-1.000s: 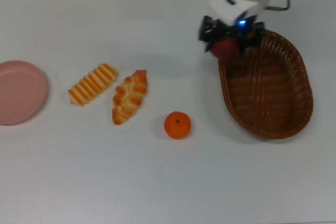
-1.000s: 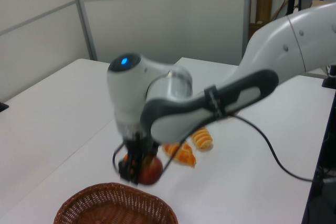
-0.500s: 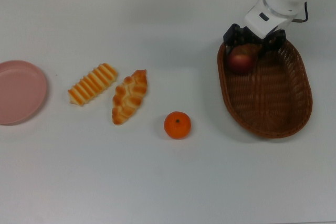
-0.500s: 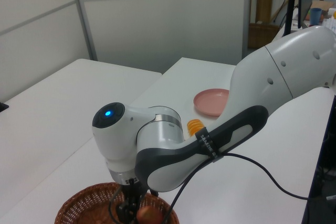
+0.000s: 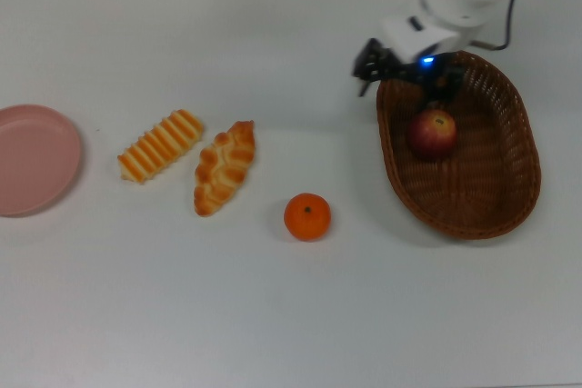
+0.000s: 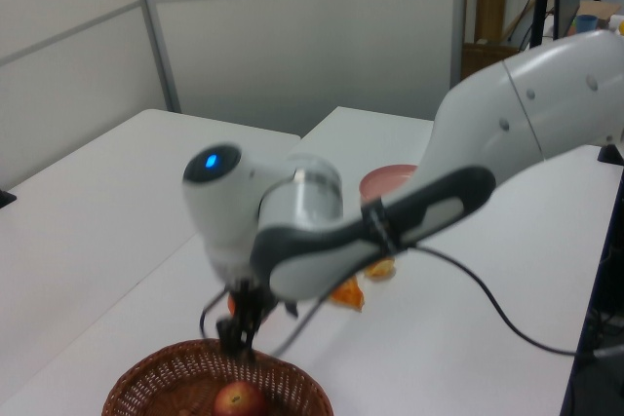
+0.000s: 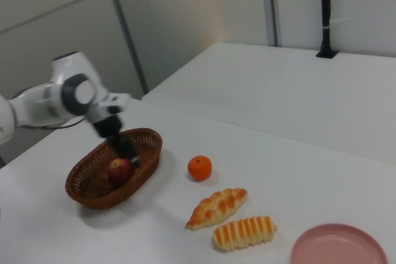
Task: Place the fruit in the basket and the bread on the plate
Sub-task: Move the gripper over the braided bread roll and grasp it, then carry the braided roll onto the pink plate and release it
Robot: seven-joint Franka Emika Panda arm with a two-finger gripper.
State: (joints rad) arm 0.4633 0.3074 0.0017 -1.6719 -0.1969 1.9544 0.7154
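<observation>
The apple (image 5: 432,132) lies inside the basket (image 5: 509,197), free of the gripper (image 5: 405,74), which hangs empty with fingers apart over the basket's rim. Outside the basket lie the tangerine (image 5: 307,216), nearest, then the braided loaf (image 5: 225,166), striped roll (image 5: 160,144) and pink plate (image 5: 32,159), farthest.
</observation>
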